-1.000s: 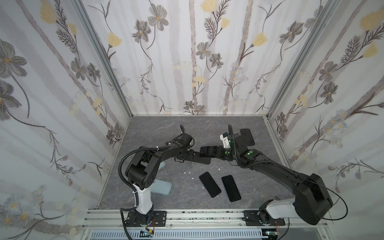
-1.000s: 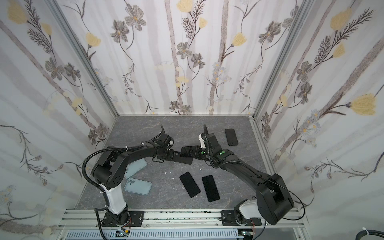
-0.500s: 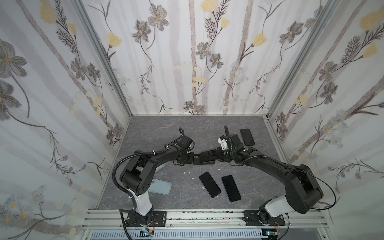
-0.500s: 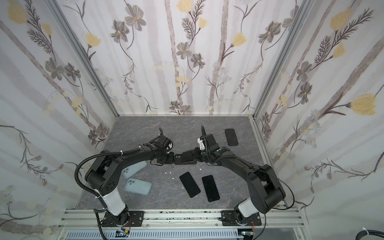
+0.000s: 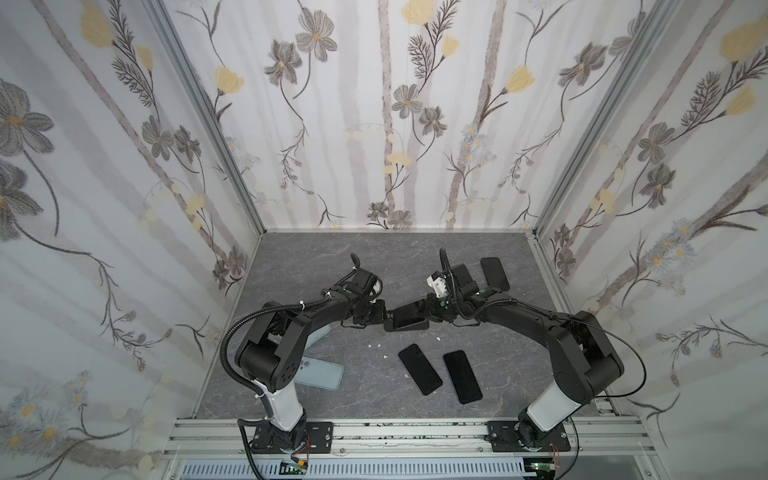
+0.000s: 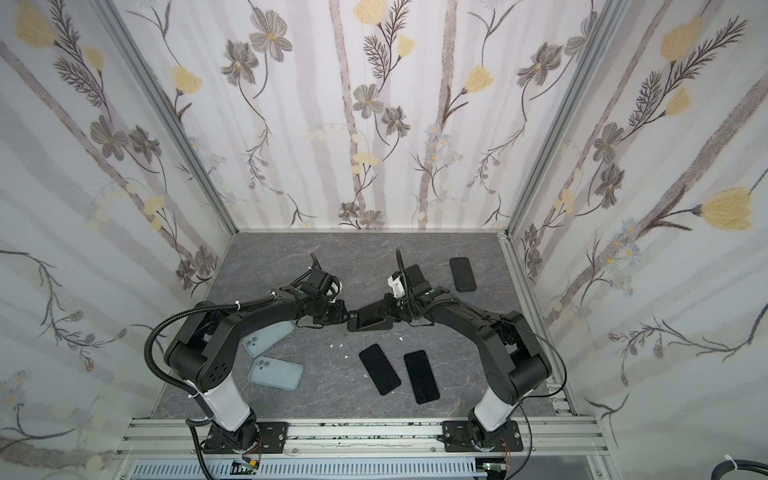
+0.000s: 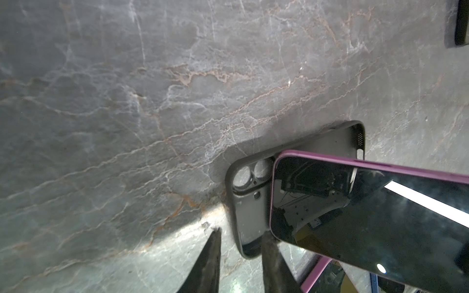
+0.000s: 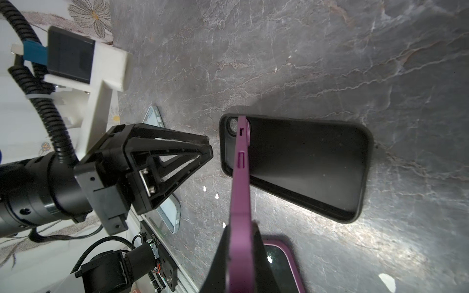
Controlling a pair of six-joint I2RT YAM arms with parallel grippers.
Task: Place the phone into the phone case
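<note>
Two arms [image 5: 316,316] meet at centre in both top views. The right gripper [image 5: 430,309] clamps the phone [image 5: 410,316], tilted above the black phone case [image 5: 390,326] lying flat.

Left wrist: the left gripper [image 7: 241,233] has its jaws parted at the case's camera end.

Right wrist: the phone's purple top end sits over the camera cutout.

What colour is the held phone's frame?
Purple; the phone shows it best in the right wrist view.

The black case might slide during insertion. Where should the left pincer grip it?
Take the black case by its short camera-hole rim, from the left pincer side: it lies flat, open side up; the tilted phone leaves that rim bare.
</note>
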